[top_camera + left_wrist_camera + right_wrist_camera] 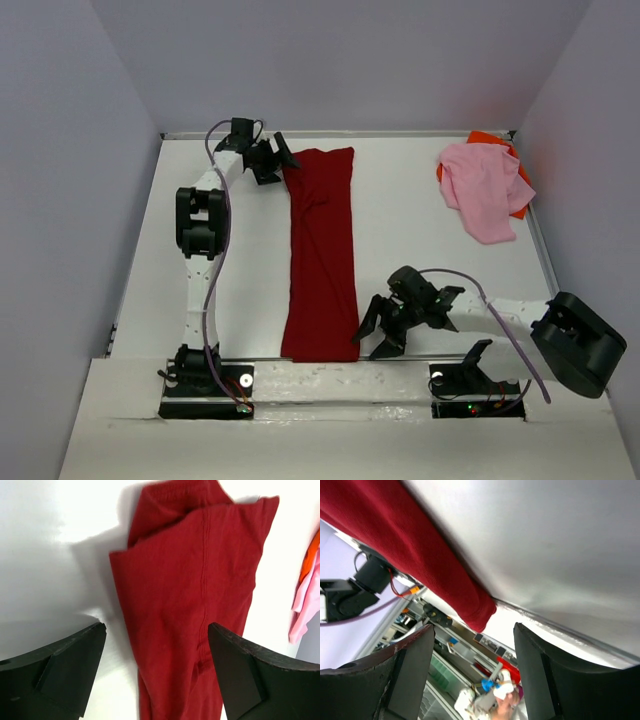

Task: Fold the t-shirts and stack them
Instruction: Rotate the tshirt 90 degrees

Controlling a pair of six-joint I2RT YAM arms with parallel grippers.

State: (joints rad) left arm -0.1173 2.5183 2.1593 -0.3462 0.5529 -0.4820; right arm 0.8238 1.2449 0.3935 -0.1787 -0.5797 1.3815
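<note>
On the table (420,250), the dark red t-shirt (321,260) lies folded narrow.

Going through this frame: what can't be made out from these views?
- Orange shirt: in the top view it is mostly under the pink shirt; in the left wrist view it is cut by the right edge.
- Red shirt: its lower layers are hidden in the top view; the right wrist view shows only one edge strip.
- Clutter beyond the table edge: too small and blurred in the right wrist view.
</note>
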